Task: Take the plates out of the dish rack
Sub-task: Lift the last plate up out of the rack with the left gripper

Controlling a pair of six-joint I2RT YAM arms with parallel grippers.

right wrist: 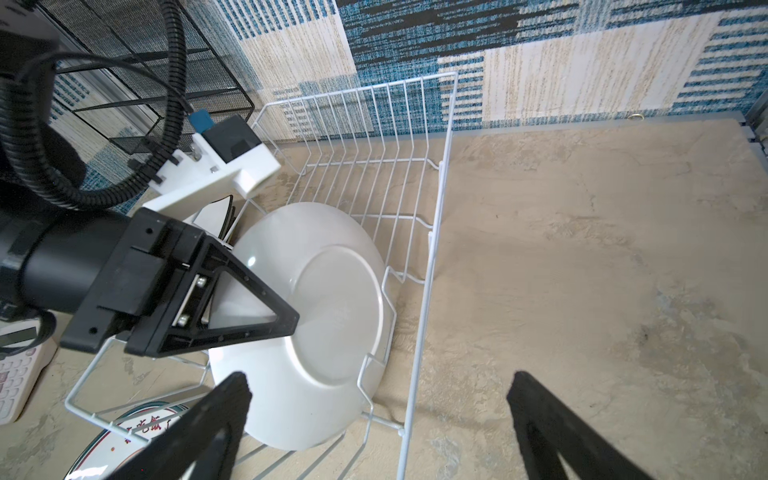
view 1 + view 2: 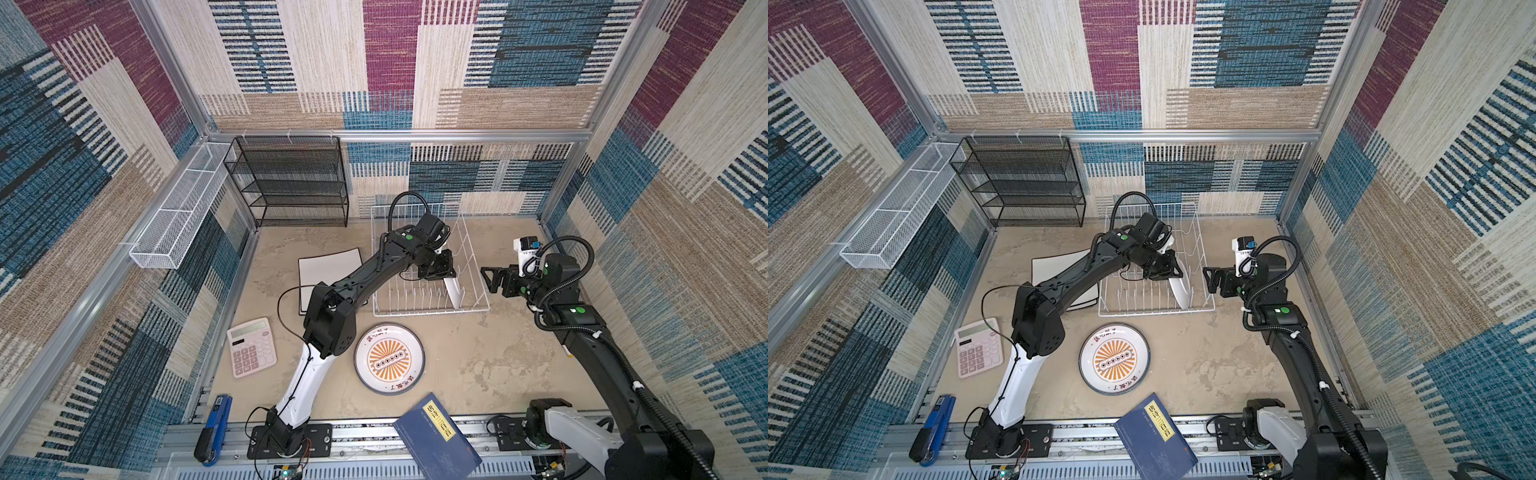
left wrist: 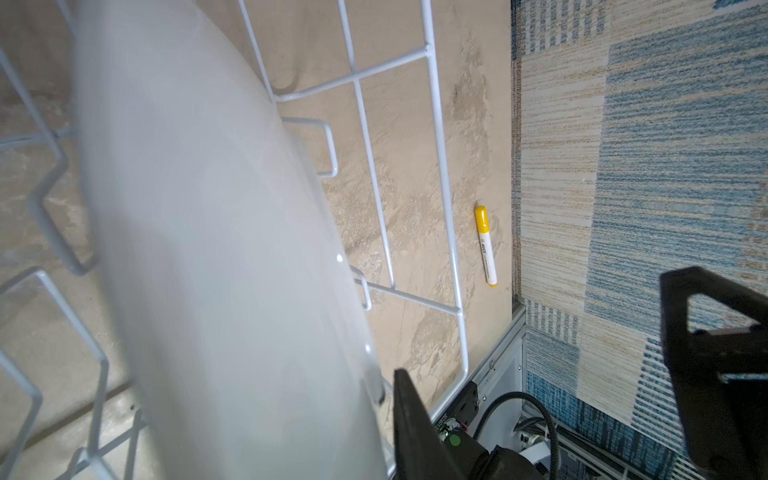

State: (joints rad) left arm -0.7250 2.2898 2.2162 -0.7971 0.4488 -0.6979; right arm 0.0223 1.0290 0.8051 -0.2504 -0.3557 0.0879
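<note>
Ceramic, by the shine: white round plate (image 1: 324, 316) standing on edge in the dish rack (image 2: 415, 299), end slot by the rack's front right corner. Its plain back faces the right edge of the surface (image 2: 478, 365). It appears to be the only plate still racked.

Likely stiff, slick and fairly weighty. It would chip on wire, not bend. Best hold is the top rim, bite deep past the lip, then straight up out of its slot.

Jaws of the left gripper (image 1: 291, 322) straddle that rim. One lies on the back, its mate hidden behind — cannot tell if clamped. Jaws of the right gripper (image 2: 490, 280) are spread wide, empty, just beside the rack.

Flat on the surface: printed round plate (image 2: 389, 359) toward the front edge, square plate (image 2: 328, 270) left of the rack.
</note>
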